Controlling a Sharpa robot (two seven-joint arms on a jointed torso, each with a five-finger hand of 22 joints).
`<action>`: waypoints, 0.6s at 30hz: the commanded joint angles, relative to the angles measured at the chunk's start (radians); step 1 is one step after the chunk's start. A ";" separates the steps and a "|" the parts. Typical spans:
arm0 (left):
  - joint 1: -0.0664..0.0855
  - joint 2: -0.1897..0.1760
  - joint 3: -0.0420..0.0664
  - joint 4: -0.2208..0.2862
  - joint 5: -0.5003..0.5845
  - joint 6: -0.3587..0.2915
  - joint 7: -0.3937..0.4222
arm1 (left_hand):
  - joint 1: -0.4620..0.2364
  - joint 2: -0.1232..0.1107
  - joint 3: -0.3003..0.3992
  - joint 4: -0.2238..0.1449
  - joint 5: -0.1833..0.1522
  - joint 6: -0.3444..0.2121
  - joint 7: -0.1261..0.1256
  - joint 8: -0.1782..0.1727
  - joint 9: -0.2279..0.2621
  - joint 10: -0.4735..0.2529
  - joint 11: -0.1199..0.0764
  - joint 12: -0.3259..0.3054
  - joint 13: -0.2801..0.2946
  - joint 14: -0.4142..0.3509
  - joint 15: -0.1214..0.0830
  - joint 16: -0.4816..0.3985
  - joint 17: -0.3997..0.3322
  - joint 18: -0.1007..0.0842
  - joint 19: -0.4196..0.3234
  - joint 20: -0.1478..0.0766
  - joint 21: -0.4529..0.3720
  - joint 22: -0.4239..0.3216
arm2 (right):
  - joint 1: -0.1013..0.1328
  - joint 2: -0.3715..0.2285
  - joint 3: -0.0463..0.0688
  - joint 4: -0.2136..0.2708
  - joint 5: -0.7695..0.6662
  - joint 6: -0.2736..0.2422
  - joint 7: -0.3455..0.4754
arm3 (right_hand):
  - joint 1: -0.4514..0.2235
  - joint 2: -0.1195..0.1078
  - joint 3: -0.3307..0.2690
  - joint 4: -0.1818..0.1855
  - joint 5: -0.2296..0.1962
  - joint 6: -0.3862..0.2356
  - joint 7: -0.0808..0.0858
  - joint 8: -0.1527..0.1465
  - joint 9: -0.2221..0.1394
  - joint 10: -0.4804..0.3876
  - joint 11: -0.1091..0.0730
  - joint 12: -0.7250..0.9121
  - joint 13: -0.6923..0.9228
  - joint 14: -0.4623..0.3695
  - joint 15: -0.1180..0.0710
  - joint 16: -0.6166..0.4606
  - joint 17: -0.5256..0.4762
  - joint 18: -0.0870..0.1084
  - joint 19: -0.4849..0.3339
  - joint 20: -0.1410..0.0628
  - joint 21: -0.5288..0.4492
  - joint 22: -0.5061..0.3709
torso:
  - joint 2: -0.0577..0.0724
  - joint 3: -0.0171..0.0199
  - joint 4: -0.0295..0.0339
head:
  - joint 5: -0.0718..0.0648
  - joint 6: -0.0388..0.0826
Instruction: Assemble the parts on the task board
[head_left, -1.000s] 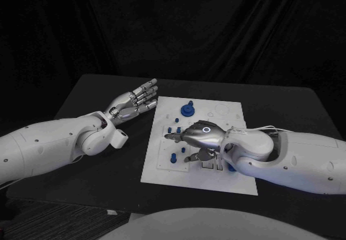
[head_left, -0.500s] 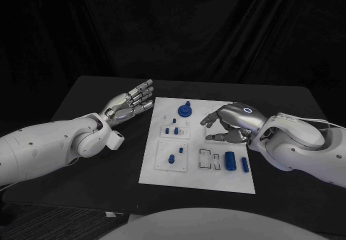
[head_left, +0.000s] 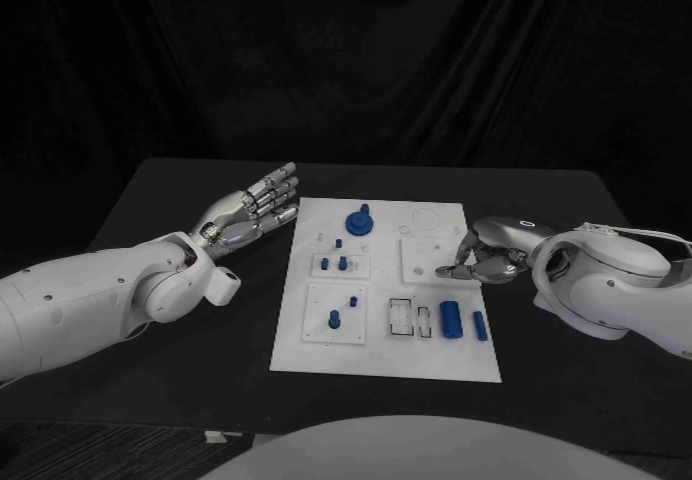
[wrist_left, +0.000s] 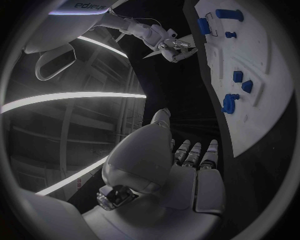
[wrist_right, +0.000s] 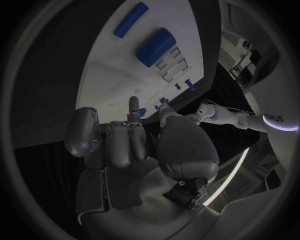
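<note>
Head view: the white task board (head_left: 387, 355) lies mid-worktop (head_left: 173, 380), blue parts scattered across it: a knobbed piece (head_left: 358, 219) at twelve o'clock, small pegs (head_left: 333, 264) toward nine, a fat cylinder (head_left: 451, 320) and a slim bar (head_left: 479, 326) toward four. The right hand (head_left: 488, 255) hovers over the board's three-o'clock edge, fingers curled in; whether anything sits inside them cannot be told. The left hand (head_left: 254, 208) hangs off the board's ten-o'clock corner, fingers straight and spread, holding nothing. Bare black worktop rings the board on all sides.
</note>
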 joint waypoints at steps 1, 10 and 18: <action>-0.004 -0.003 0.001 0.004 0.006 0.006 0.016 | 0.004 0.003 0.003 -0.005 0.006 0.001 0.006 0.005 0.002 -0.006 0.000 0.000 0.000 0.000 0.004 -0.004 -0.002 0.016 0.008 0.002 0.005 0.002 | -0.006 0.002 0.000 -0.003 0.033 0.109 -0.157 | -0.019 -0.004 -0.006 -0.002 0.008 0.003 -0.022 0.078 0.140 0.108 -0.018 0.072 0.282 0.042 -0.014 -0.043 -0.064 -0.010 0.010 -0.018 0.018 0.167 | -0.003 0.0004 -0.0069 | 0.004 0.000; -0.008 -0.006 0.001 0.007 0.006 0.007 0.015 | 0.004 0.003 0.003 -0.005 0.006 0.001 0.006 0.005 0.002 -0.006 0.000 0.000 0.000 0.000 0.004 -0.004 -0.002 0.016 0.008 0.002 0.005 0.002 | -0.012 0.015 0.000 -0.005 0.035 0.158 -0.195 | -0.119 -0.054 0.009 0.007 -0.083 -0.032 -0.046 0.226 0.442 0.108 -0.037 0.072 0.282 0.067 -0.039 0.035 0.051 -0.027 0.028 -0.037 0.133 0.189 | -0.002 0.0029 -0.0059 | -0.004 0.000; -0.010 -0.007 0.001 0.006 0.006 0.011 0.012 | 0.003 0.004 0.004 -0.006 0.007 0.002 0.007 0.005 0.002 -0.006 0.001 0.002 0.000 0.000 0.004 -0.004 -0.002 0.016 0.007 0.002 0.005 0.000 | -0.024 0.023 0.000 0.001 0.035 0.172 -0.206 | -0.146 -0.052 0.028 0.005 -0.062 -0.063 -0.043 0.192 0.512 0.108 -0.036 0.072 0.282 0.088 -0.032 0.122 0.198 -0.049 0.054 -0.032 0.255 0.217 | 0.000 0.0025 -0.0041 | -0.019 0.000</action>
